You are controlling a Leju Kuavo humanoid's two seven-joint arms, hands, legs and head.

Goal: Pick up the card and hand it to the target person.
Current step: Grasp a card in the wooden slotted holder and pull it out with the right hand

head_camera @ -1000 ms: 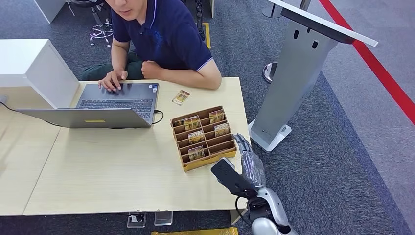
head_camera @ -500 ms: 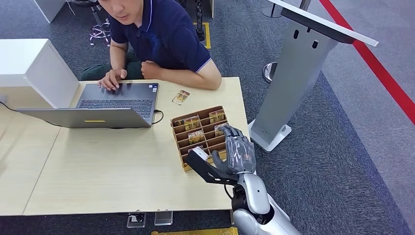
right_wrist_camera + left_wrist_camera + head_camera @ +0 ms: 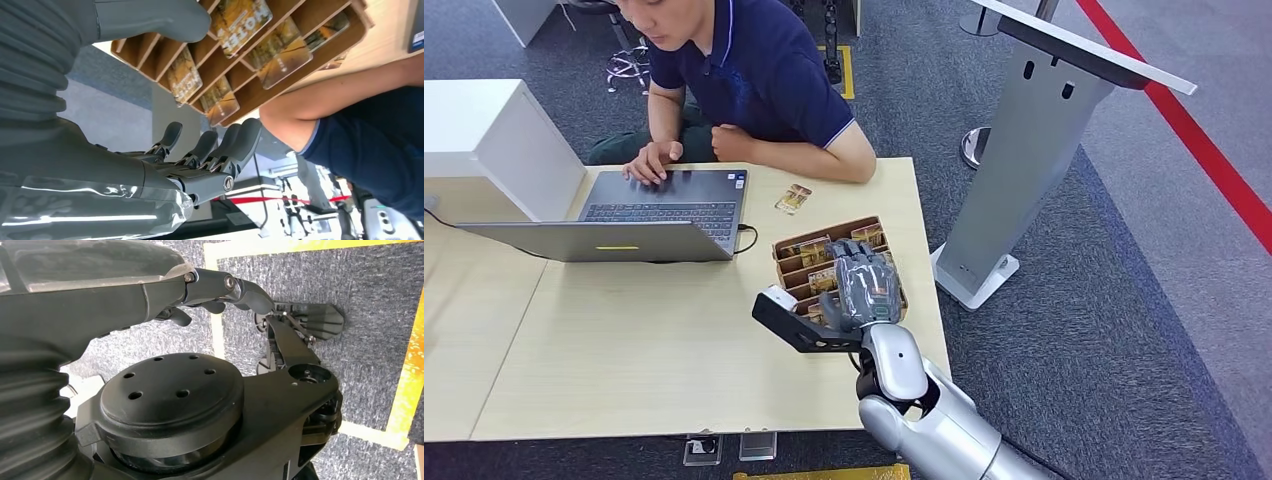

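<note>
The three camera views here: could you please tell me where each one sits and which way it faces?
Head view: high on the robot, looking forward and down at the table, laptop, card rack and seated person; the right hand hangs over the rack.
Left wrist view: behind the left hand, looking down at grey carpet with yellow lines.
Right wrist view: behind the right hand, facing the rack and the person's arm; thumb and fingers apart.
Shared: head and right wrist views both show rack, cards and person.
</note>
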